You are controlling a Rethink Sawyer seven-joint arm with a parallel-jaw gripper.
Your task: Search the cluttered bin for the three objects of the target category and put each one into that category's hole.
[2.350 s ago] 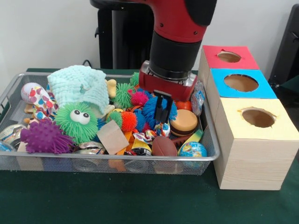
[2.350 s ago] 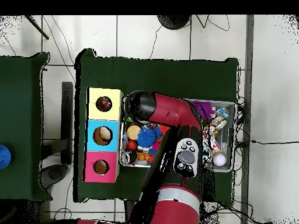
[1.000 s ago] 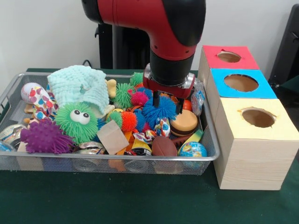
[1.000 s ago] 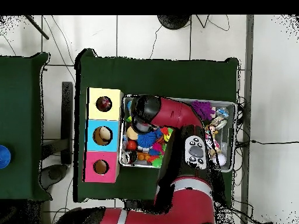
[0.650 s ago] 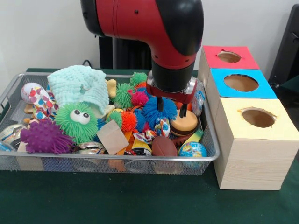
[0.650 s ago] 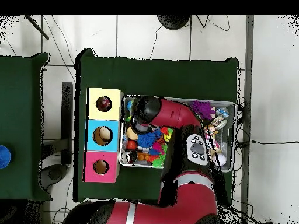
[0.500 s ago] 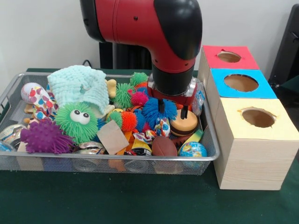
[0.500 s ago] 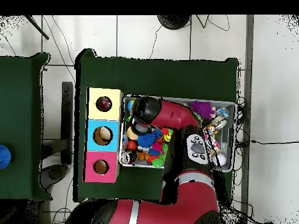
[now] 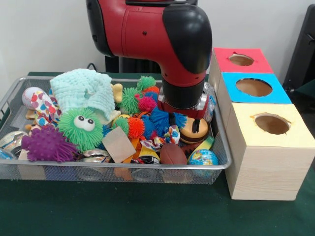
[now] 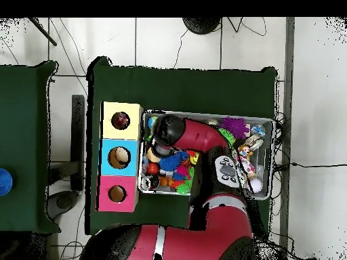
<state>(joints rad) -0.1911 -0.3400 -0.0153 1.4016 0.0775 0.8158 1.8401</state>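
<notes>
Cloth is what the arm is hunting for, and the tool is sitting low in the bin at its end nearest the boxes, among the blue pom-pom and the burger toy. Its fingers are showing below the wrist, so I can tell it is standing wide open and is not gripping anything. One dotted cloth is lying at the bin's other end beside the mint cloth; a patterned scrap is showing just beside the tool. Such pieces are probably light, limp and compressible, so pinching a raised fold at the middle is looking safest. The yellow hole is waiting, well apart from the tool.
</notes>
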